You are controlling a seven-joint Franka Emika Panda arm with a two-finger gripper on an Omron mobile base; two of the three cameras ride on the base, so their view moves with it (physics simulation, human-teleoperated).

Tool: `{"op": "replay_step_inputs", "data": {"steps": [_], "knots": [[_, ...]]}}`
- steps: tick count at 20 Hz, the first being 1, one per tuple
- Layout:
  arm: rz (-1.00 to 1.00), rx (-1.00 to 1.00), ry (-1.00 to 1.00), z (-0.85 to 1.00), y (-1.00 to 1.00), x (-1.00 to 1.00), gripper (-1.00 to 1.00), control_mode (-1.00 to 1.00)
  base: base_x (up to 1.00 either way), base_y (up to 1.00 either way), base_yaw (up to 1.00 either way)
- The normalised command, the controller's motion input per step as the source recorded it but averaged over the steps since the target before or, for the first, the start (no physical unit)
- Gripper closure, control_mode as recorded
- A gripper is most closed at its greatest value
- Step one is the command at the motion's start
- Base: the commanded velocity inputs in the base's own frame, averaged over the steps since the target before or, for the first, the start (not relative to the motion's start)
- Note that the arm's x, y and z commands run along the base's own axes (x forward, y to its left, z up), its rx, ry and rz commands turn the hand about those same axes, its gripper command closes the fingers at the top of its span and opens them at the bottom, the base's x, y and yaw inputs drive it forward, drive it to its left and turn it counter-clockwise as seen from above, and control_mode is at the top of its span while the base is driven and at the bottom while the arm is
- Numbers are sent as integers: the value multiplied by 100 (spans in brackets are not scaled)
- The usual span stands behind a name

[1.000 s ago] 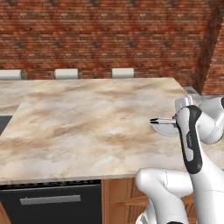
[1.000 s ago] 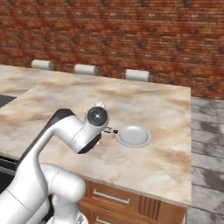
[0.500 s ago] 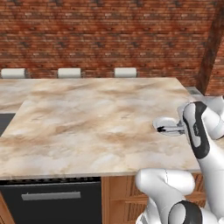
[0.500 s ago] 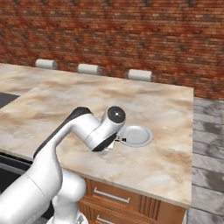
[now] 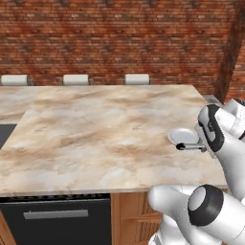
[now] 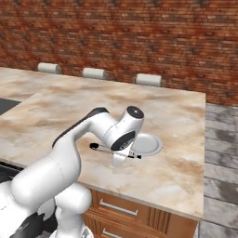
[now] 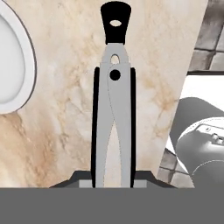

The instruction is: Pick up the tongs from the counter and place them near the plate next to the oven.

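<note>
My gripper (image 7: 113, 180) is shut on the tongs (image 7: 113, 109), a slim silver-grey utensil with a black tip that points away from the hand. In the right base view the tongs (image 6: 105, 148) lie level, low over the marbled counter (image 6: 60, 111), just in front of the plate (image 6: 148, 144); the gripper (image 6: 119, 156) holds them near their right end. The left base view shows the tongs (image 5: 190, 147) sticking out from behind the arm, beside the small pale plate (image 5: 182, 136). The plate's rim (image 7: 27, 65) sits left of the tongs in the hand view. The oven is under the counter's near edge.
A black appliance front with a silver bar handle (image 5: 52, 214) sits under the counter's near edge. Wooden drawers (image 6: 121, 209) run below the counter. Three pale chair backs (image 5: 75, 79) line the far side before the brick wall. The counter's right edge (image 6: 203, 153) drops to a tiled floor.
The arm has swung forward and down, carrying the tongs from beside the plate to low above the counter just in front of it. The gripper has stayed shut on them.
</note>
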Motion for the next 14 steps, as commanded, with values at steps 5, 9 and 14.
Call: {"op": "replay_step_inputs", "data": {"steps": [5,9,14], "knots": [[-3,-1,5,-62,-26,-1,100,-100,0,0,0],[-9,-12,0,-51,-9,1,100,-100,0,0,0],[-14,-2,17,-36,-3,8,100,-100,0,0,0]]}}
